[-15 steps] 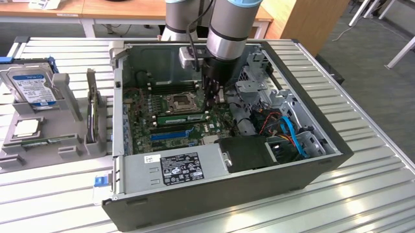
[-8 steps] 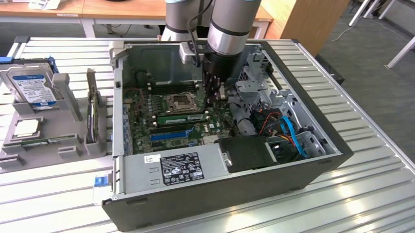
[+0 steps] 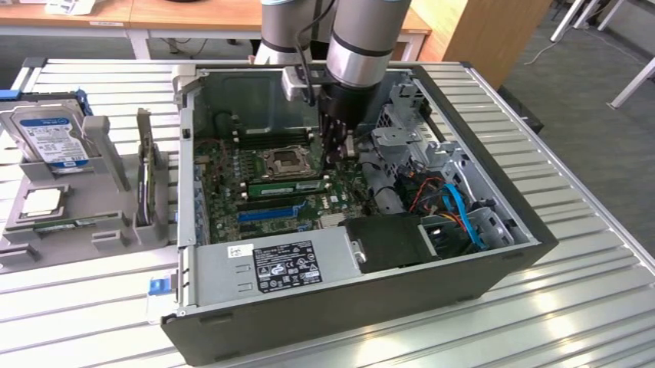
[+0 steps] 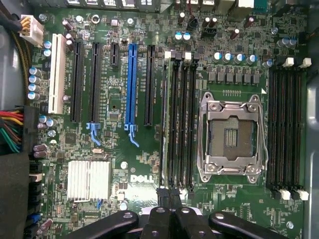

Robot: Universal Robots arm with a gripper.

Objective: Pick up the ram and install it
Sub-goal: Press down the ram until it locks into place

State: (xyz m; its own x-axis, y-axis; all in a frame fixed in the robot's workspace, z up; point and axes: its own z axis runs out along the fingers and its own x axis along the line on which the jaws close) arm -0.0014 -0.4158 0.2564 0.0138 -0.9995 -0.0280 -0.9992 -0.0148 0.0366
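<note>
Slatted metal table (image 3: 573,253) bears open case (image 3: 492,261); gripper (image 4: 169,195) clenched, above seated ram (image 3: 287,186); wooden desks (image 3: 184,15) far.

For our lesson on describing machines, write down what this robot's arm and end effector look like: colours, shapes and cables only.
The arm is built of smooth silver-grey cylinders, with a black ring and a dark wrist section below. A thin black cable runs down its side past a small grey box. The end effector is black, with glossy rounded linkage bars joined by round pivot bolts.
</note>
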